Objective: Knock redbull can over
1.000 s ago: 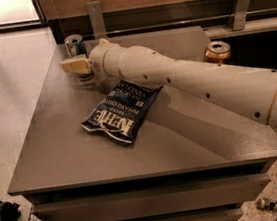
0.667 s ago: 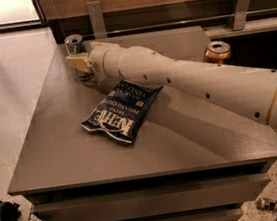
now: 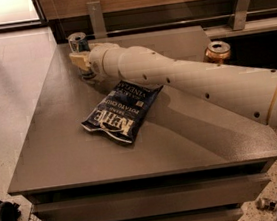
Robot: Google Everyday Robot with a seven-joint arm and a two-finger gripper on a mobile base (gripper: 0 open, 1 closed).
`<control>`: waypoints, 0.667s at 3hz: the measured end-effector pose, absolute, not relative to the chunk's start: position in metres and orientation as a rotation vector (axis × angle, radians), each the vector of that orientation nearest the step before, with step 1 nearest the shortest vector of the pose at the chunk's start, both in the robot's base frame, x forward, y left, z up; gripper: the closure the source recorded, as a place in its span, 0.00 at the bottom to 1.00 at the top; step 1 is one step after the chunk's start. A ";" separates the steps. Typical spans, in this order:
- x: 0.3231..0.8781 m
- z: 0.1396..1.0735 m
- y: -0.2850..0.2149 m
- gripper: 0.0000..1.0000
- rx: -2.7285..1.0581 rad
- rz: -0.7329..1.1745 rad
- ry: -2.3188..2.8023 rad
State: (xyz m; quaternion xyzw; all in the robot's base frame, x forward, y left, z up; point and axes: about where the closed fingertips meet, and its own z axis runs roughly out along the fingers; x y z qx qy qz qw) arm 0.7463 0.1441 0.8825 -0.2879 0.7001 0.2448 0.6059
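Observation:
The redbull can (image 3: pixel 78 43), slim, blue and silver with a silver top, stands upright at the far left corner of the grey table (image 3: pixel 62 142). My gripper (image 3: pixel 79 61) is at the end of the long white arm, right in front of the can and partly covering its lower half. It appears to touch the can or be very near it.
A dark blue Kettle chip bag (image 3: pixel 121 111) lies flat on the table just under the arm. A wider gold can (image 3: pixel 217 52) stands at the far right behind the arm. A dark rail and wood wall run behind the table. The floor lies to the left.
The gripper has barely moved and is still at the can. The can still stands upright.

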 end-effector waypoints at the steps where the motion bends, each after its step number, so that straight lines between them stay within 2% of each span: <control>1: 0.746 0.883 0.147 1.00 -0.671 0.569 1.619; 2: 0.745 0.883 0.150 1.00 -0.682 0.571 1.621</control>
